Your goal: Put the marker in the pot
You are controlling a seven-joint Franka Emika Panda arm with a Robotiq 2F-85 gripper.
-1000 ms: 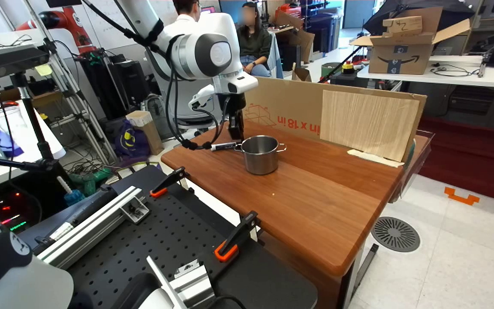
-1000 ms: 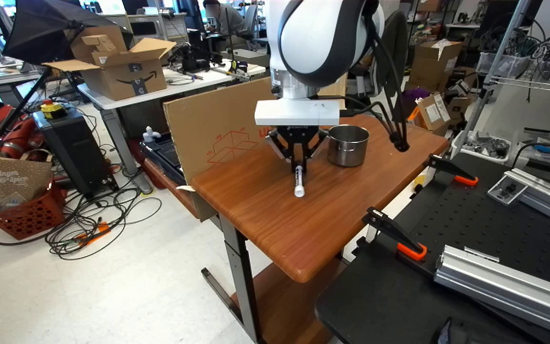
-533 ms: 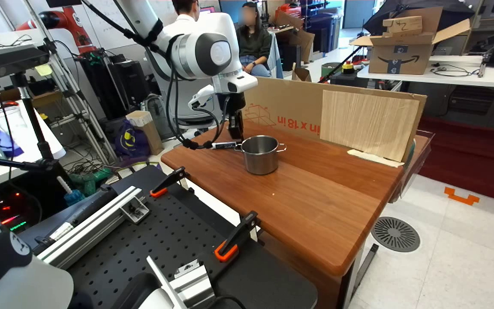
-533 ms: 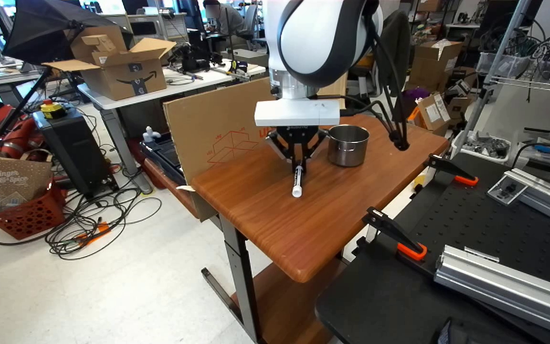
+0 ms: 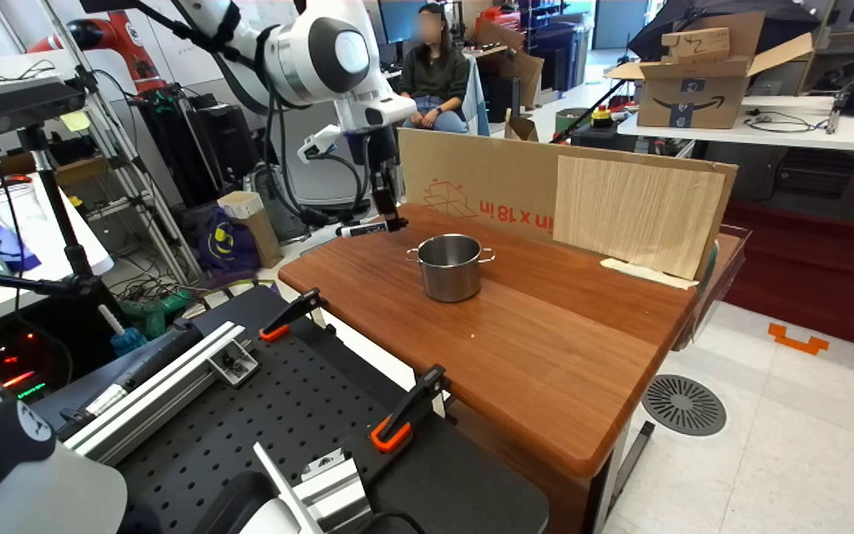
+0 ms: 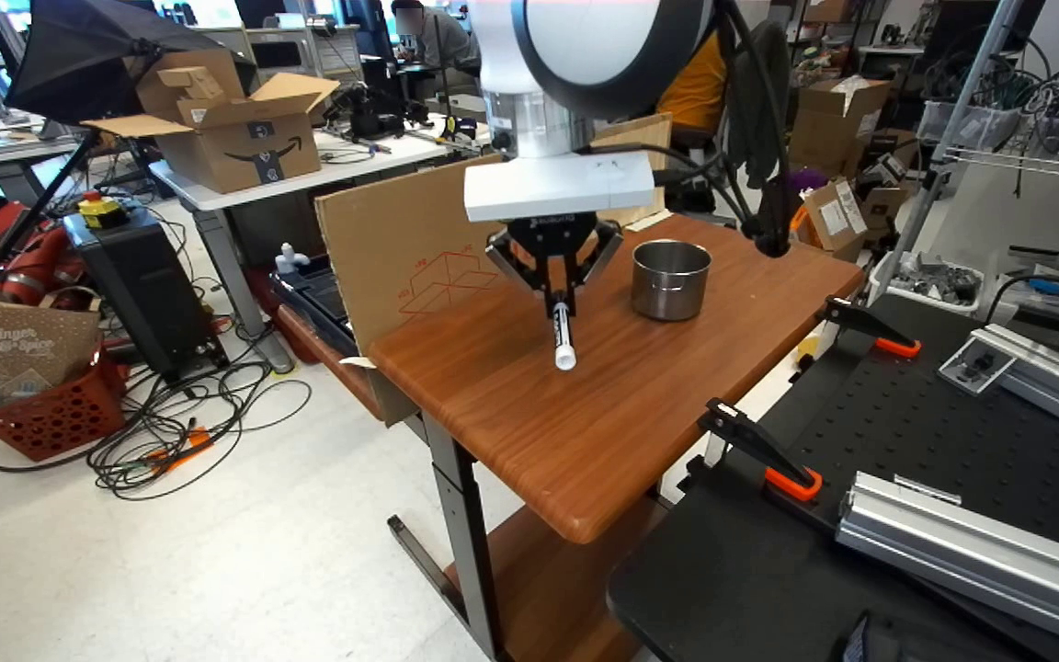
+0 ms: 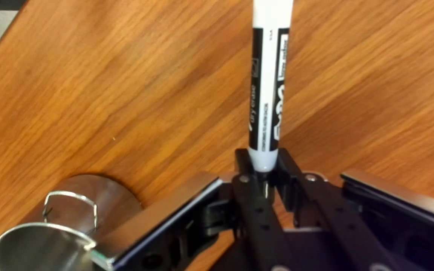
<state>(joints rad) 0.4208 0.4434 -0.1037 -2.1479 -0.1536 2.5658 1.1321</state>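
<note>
The marker (image 5: 364, 229), black and white with a white end, is held at one end by my gripper (image 5: 395, 222) above the wooden table. It also shows in an exterior view (image 6: 563, 336) and in the wrist view (image 7: 269, 86). The gripper (image 7: 264, 162) is shut on it, with black fingertips on both sides. The marker sticks out away from the gripper, its white end tilted slightly down. The shiny silver pot (image 5: 451, 274) stands upright on the table, apart from the gripper. In the wrist view the pot (image 7: 106, 195) is at lower left, partly hidden by the gripper.
The wooden table (image 5: 531, 356) carries a tan cardboard panel (image 5: 501, 182) standing along its far edge. Black and orange clamps (image 5: 414, 411) sit at the near edge beside a black perforated board (image 5: 286, 415). Arm cables (image 6: 750, 202) hang beside the wrist.
My gripper has risen off the table with the marker in it. In an exterior view it has moved up and left, farther from the pot. The pot has not moved.
</note>
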